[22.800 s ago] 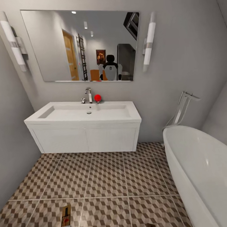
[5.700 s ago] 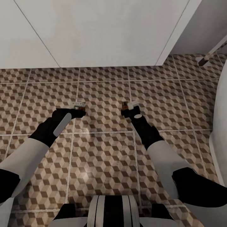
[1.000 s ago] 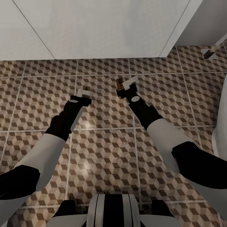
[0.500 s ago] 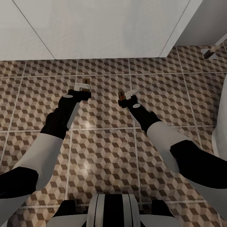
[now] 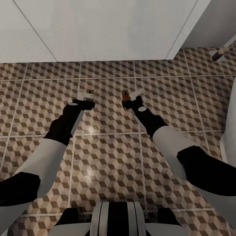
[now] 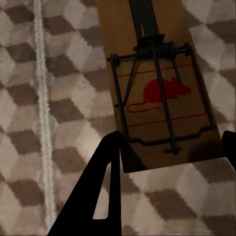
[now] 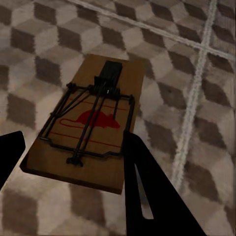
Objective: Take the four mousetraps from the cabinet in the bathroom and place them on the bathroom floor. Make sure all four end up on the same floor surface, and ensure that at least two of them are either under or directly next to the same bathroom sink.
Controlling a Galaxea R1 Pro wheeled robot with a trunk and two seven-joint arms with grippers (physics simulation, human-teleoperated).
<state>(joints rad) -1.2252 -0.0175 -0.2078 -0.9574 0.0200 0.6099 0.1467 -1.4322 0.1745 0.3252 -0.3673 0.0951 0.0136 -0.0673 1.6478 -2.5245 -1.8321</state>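
Two mousetraps show, flat brown wooden slabs with dark wire and a red mouse print. My left gripper (image 5: 86, 95) is shut on one mousetrap (image 5: 89, 92), whose near end sits between the black fingers (image 6: 105, 187) in the left wrist view (image 6: 157, 88). My right gripper (image 5: 131, 97) is shut on the other mousetrap (image 5: 125, 95), seen close in the right wrist view (image 7: 91, 130) with a finger (image 7: 142, 182) along its edge. Both traps are low over the cube-patterned bathroom floor (image 5: 108, 157). The cabinet is out of view.
A white vanity front (image 5: 98, 29) rises just ahead of both grippers. The white bathtub rim (image 5: 230, 131) curves along the right edge, with a chrome pipe (image 5: 223, 51) beyond it. My own base (image 5: 118, 219) is at the bottom.
In the last second the right gripper drew back toward me with its trap. The left gripper went forward, then came back a little. The camera stayed still.
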